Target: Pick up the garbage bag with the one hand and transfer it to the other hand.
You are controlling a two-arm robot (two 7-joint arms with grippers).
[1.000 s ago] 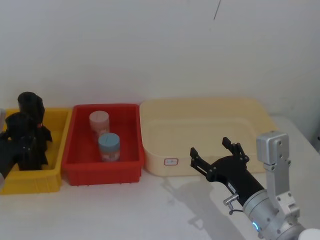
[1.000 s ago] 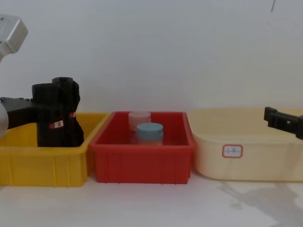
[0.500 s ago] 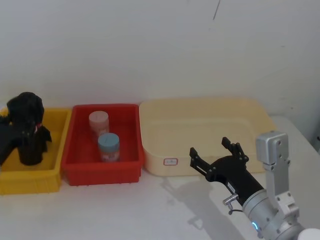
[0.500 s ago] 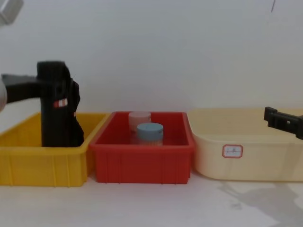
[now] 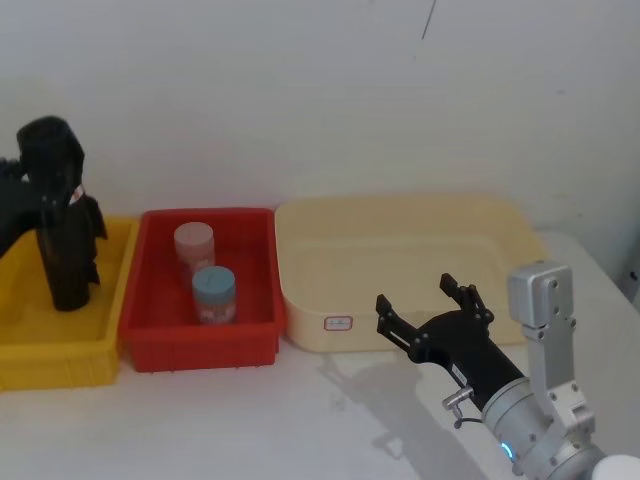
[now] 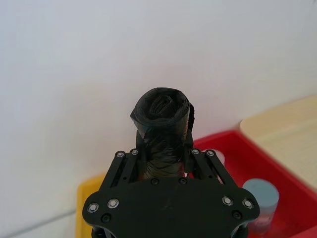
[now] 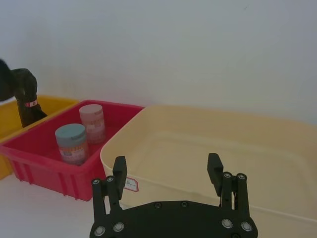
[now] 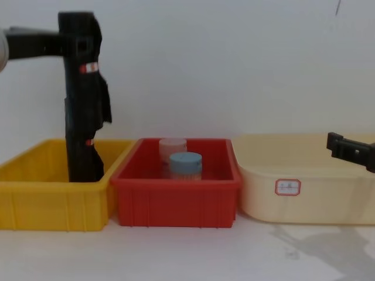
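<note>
Left gripper (image 6: 165,148): clamped on garbage bag (image 8: 81,41) — upper left.
Right gripper (image 5: 418,294): spread wide, empty.
Handover: present free end — upright.

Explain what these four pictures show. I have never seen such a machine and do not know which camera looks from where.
This is a robot with two arms, each ending in a black hand. One picture looks down from its head, one across the table from its chest, and one camera sits on each wrist. On the table stand a yellow bin, a red bin holding a pink jar and a blue-lidded jar, and a cream tray. The left hand is shut on the garbage bag, a black roll held upright above the yellow bin, where another black roll stands. The right hand is open and empty, near the cream tray.
</note>
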